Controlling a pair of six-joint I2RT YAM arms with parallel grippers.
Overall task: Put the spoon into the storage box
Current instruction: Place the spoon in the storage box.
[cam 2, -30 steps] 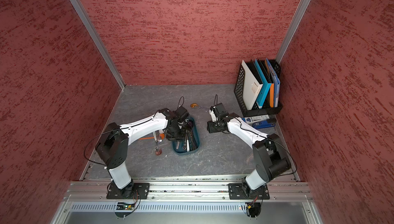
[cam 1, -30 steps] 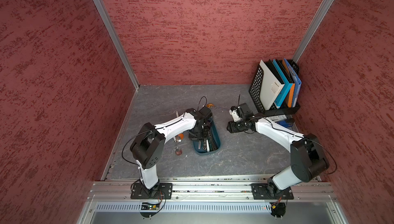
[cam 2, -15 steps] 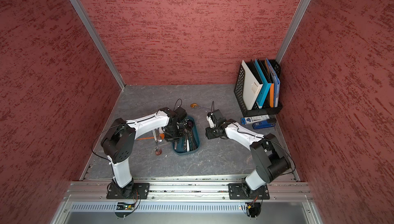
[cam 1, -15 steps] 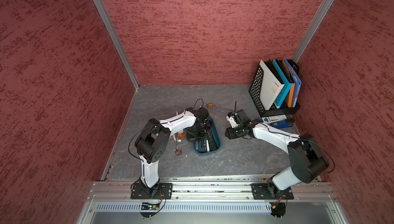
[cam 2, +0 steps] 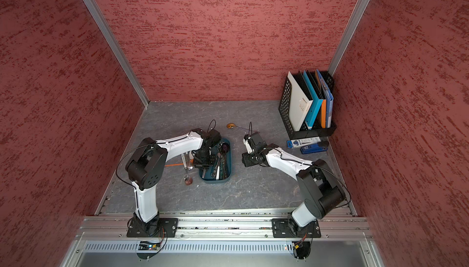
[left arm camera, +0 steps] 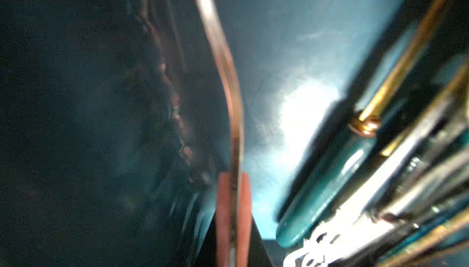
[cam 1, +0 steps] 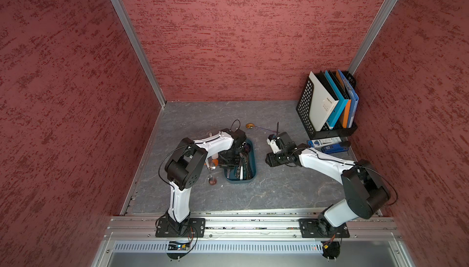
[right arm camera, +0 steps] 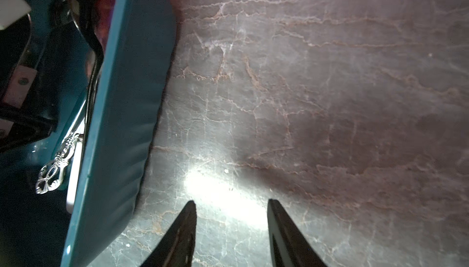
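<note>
Reading the labels gets us little: the white folder [cam 1: 322,103] in the black file rack [cam 1: 305,105] and the blue-and-white carton [cam 1: 323,141] at the rack's foot, both well apart from the right claw [right arm camera: 231,202], carry print too small for us to make out. We see the left claw [left arm camera: 234,199] down inside the storage box [cam 1: 254,161], its orange pads [left arm camera: 223,215] pressed together on the thin copper-coloured handle of the spoon [left arm camera: 229,95]. The handle runs away from the claw above the box's teal floor, and its far end is cut off, so we cannot see the bowl. Beside that claw lie other utensils, badly blurred, among them a teal handle [left arm camera: 324,189]. In both top views the arm's wrist hides this claw. The right claw stands apart, holding nothing, over the marbled table [right arm camera: 330,100], with the box's outer wall just beside it. An ornate silver handle [right arm camera: 54,169] shows beyond that wall.
</note>
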